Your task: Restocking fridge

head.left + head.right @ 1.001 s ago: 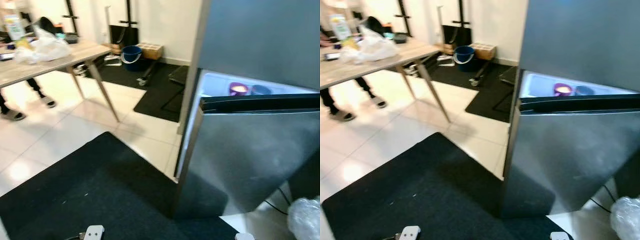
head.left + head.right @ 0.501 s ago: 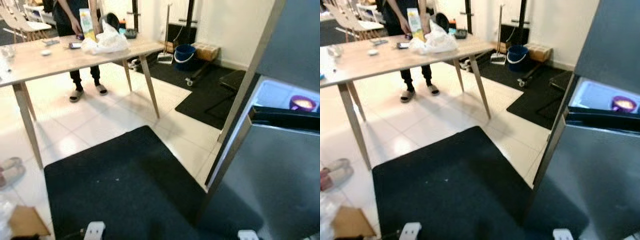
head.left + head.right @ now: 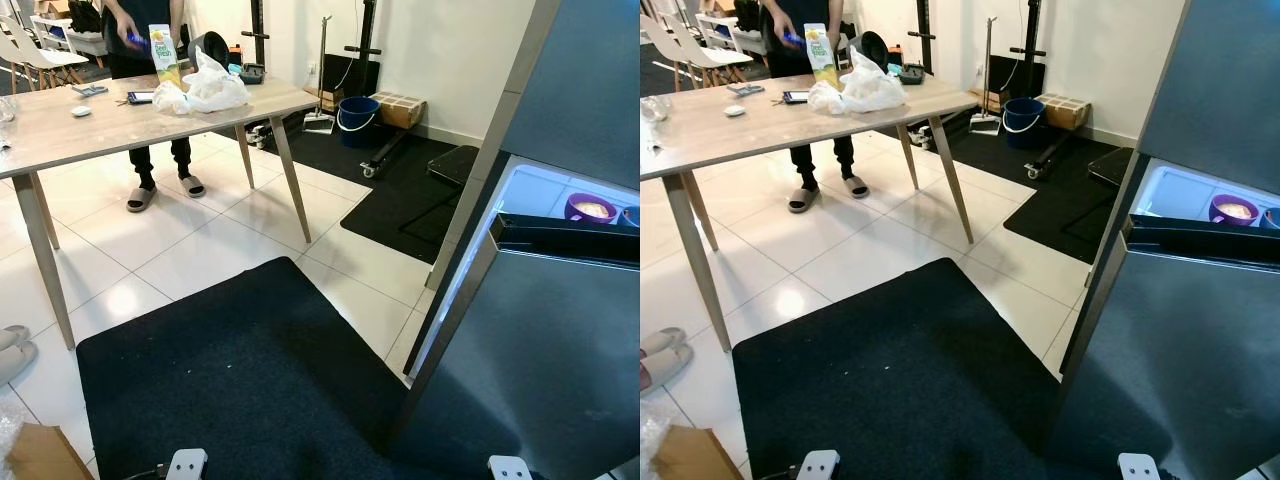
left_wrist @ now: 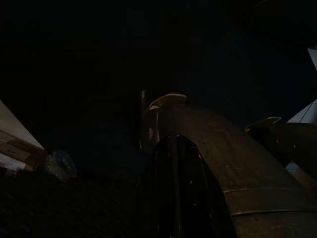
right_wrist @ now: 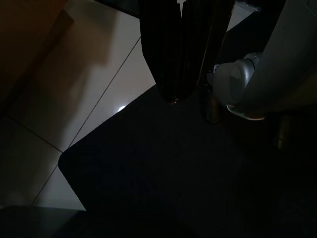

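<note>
Hanging idle over the black mat point(image 3: 240, 380), right gripper point(image 5: 176, 94) fingers pressed together; left gripper point(image 4: 173, 198) too dark, probably together, can't tell. Fridge point(image 3: 560, 330) ahead-right, door ajar, purple bowl point(image 3: 590, 208) inside. Carton point(image 3: 163, 55) on table point(image 3: 80, 125), ahead-left.

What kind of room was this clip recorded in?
Probably a home kitchen or dining area: an open steel fridge on the right, a wooden table with a white bag, white floor tiles, black mats.
</note>
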Robot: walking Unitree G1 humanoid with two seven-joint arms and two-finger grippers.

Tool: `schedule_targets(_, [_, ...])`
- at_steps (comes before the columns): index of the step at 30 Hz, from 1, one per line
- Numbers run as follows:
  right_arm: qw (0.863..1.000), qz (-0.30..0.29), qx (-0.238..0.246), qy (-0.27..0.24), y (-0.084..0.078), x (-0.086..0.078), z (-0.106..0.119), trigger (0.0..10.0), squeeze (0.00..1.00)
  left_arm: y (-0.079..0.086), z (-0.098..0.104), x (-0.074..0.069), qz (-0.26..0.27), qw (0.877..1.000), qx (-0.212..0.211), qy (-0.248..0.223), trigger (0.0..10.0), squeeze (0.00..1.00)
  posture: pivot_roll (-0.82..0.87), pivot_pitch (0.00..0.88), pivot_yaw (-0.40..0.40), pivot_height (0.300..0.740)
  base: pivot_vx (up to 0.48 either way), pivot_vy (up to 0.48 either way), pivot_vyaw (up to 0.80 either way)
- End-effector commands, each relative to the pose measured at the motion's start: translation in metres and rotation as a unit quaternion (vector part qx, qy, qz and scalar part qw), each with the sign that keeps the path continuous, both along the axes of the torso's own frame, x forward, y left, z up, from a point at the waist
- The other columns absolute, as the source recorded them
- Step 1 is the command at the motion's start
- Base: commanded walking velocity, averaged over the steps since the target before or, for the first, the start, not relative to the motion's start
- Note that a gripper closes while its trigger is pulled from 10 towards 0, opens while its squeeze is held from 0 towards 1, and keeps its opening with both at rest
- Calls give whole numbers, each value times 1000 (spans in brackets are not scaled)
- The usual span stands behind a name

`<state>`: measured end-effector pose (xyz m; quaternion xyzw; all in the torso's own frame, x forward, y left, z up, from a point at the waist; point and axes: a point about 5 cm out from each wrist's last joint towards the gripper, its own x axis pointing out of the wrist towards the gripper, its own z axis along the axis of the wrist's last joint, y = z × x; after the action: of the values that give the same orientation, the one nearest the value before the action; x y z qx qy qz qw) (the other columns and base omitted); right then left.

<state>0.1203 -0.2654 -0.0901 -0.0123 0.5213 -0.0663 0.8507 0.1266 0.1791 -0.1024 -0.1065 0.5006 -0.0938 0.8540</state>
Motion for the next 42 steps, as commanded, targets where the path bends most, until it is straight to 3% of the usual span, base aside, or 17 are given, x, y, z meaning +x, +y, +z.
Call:
schedule_targets(1, [1000, -10, -1, -6, 0, 0, 0, 10000, 0, -3, -4, -10, -2, 1000, -4, 23, 10000, 0, 42, 0, -42, 740, 0, 0, 0])
schedule_targets(11, [1000, 1, -4, 27, 3, -15, -6, 10000, 0, -7, -5, -13, -6, 1000, -5, 27, 10000, 0, 44, 0, -43, 740, 0, 0, 0])
schedule_targets(31, [999, -3, 4, 35, 6, -19, -8, 10000, 0, -6, -5, -13, 0, 1000, -5, 28, 10000, 0, 45, 0, -38, 740, 0, 0, 0])
schedule_targets(42, [1000, 5, -7, 25, -6, -6, 0, 10000, 0, -2, -1, -1, 13, 1000, -3, 12, 10000, 0, 45, 0, -52, 740, 0, 0, 0])
